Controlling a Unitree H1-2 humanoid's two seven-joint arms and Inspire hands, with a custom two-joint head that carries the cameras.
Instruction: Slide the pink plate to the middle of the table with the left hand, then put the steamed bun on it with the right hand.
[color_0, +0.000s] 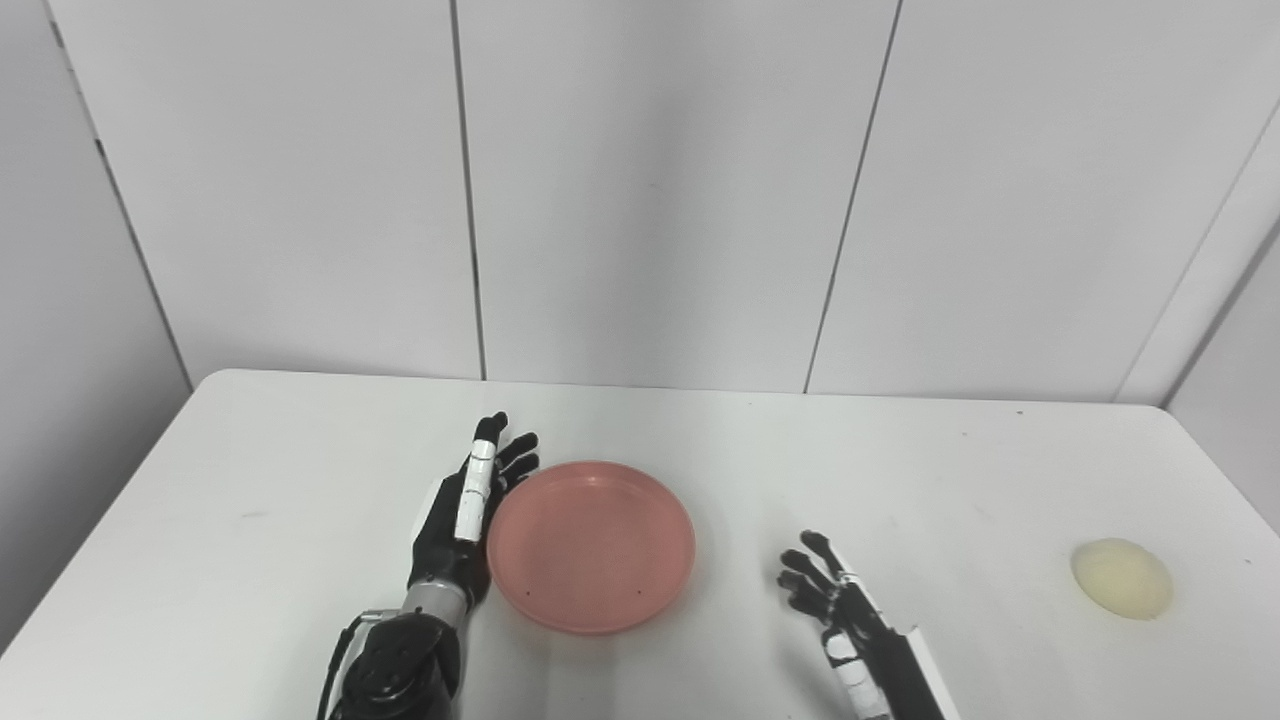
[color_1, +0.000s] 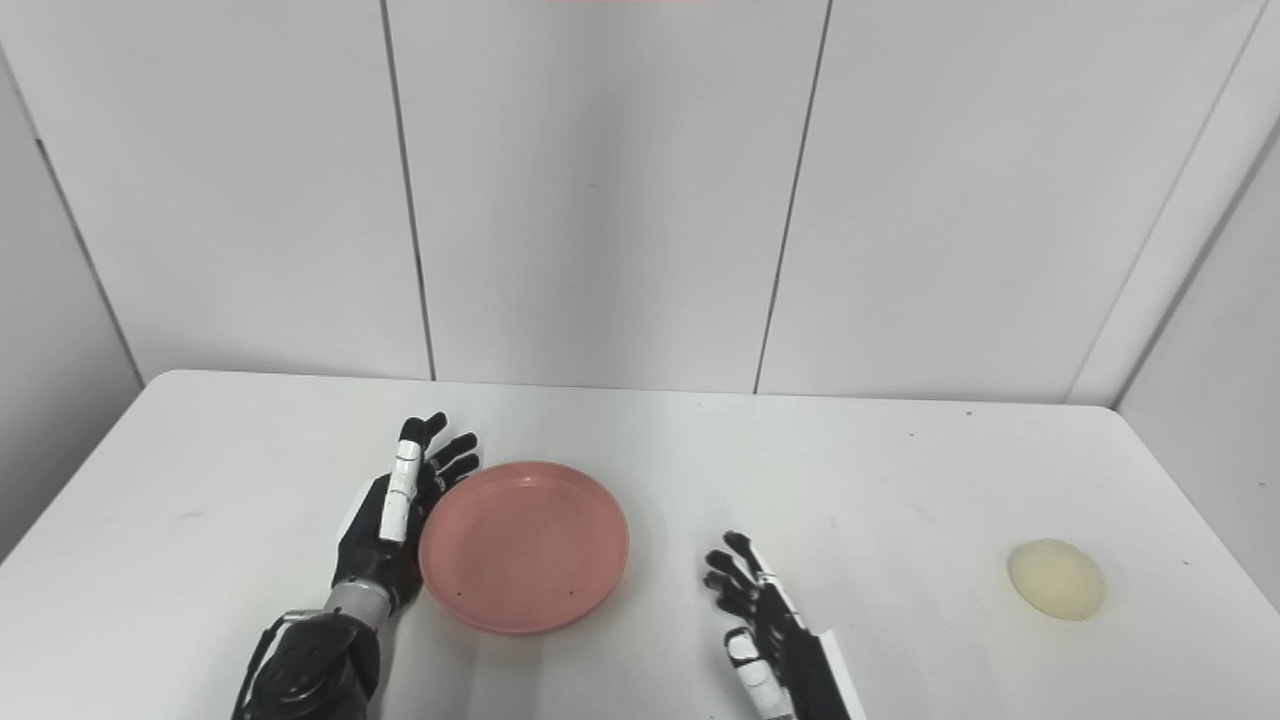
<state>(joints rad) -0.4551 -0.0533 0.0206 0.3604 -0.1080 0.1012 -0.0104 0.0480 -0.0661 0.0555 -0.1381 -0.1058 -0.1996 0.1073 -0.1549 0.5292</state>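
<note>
Nearest the camera, both forearms come up from the bottom edge, and between them sits the pink plate (color_0: 591, 545), flat on the white tabletop (color_0: 300, 480) and a little left of its middle. It is empty, its shallow rim showing all round.

Against the plate's left rim stands the left hand (color_0: 462, 520), set on edge with its palm facing the plate and its fingers (color_0: 478, 478) slightly curled and fanned apart, holding nothing. They appear to touch the rim or lie just beside it; which of the two cannot be told. That on-edge posture suits a sideways push, so the slide toward the middle seems to be the step in hand, and the plate looks close to where it should end.

On the plate's other side, apart from it, the right hand (color_1: 752, 600) rests low near the front edge, fingers loosely spread and empty. It seems to be waiting its turn, kept clear so the plate has room to travel.

Well apart to the right, close to the tabletop's right edge, lies the steamed bun (color_0: 1121, 577), pale yellow and domed, untouched. The right hand will need a long reach outward to get it, and a soft bun probably calls for a gentle hold.

Behind the tabletop stand plain white wall panels (color_0: 650, 200).
</note>
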